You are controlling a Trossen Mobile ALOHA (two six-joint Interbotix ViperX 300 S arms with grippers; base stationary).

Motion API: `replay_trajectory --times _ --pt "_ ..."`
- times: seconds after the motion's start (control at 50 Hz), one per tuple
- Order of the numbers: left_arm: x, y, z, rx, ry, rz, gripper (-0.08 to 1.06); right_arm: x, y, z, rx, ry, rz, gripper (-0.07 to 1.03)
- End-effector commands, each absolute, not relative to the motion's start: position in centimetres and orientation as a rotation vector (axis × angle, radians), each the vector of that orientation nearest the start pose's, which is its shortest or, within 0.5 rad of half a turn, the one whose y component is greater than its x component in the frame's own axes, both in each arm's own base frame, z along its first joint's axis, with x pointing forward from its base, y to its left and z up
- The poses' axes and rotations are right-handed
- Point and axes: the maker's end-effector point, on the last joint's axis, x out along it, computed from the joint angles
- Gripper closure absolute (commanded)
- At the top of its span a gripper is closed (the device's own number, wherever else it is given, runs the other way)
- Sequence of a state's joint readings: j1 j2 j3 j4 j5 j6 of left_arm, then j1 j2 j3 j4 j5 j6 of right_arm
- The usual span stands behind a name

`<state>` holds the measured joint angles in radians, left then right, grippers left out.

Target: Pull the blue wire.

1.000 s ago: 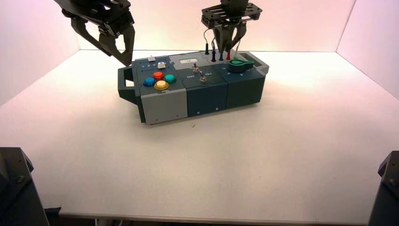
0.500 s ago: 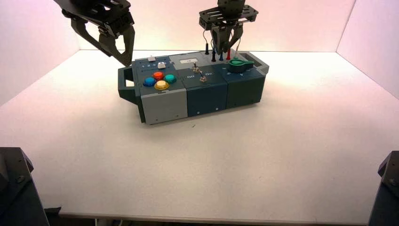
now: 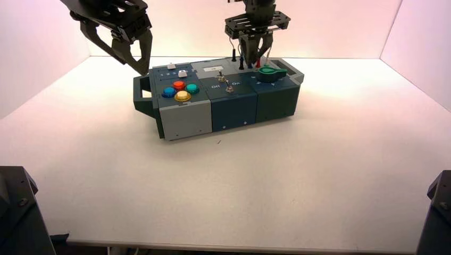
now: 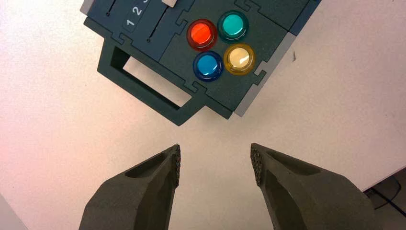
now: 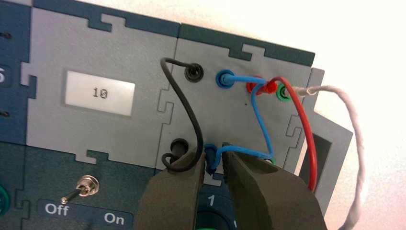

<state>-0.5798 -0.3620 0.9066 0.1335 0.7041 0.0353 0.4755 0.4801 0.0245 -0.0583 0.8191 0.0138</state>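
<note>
The blue wire (image 5: 258, 120) loops between a far blue plug (image 5: 224, 79) seated in the grey panel and a near blue plug (image 5: 209, 160). My right gripper (image 5: 214, 165) is shut on the near plug, whose tip shows between the fingers above the panel's edge. In the high view the right gripper (image 3: 252, 57) hangs over the back right of the box (image 3: 223, 101). My left gripper (image 3: 136, 53) is open and empty, above the table beside the box's handle (image 4: 148, 86).
A black wire (image 5: 189, 115) loops beside the left finger; a red wire (image 5: 306, 129) and a white wire (image 5: 354, 143) arc on the other side. A display reads 10 (image 5: 99, 93). A toggle switch (image 5: 79, 189), a green knob (image 3: 271, 71) and several coloured buttons (image 4: 220, 45) lie nearby.
My right gripper has come down a little over the wire sockets and shifted slightly left, still round the blue plug. The left arm has not moved.
</note>
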Motion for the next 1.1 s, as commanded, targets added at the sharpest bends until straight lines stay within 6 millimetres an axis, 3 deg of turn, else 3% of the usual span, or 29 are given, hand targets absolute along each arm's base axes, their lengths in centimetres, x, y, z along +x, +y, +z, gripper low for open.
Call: replay_trajectory --times 0.02,0.32,1.1 --pt "23.3 -13.3 11.2 0.521 1.141 -0.510 0.21 45.7 21.9 6.8 -0.339 1.243 0.372 0.87" --pt "23.2 -13.3 11.1 0.522 1.145 -0.509 0.21 45.8 22.0 7.1 -0.337 1.235 0.373 0.99" --pt "23.3 -13.3 11.1 0.523 1.148 -0.508 0.21 45.8 21.3 11.2 -0.351 1.163 0.359 0.99"
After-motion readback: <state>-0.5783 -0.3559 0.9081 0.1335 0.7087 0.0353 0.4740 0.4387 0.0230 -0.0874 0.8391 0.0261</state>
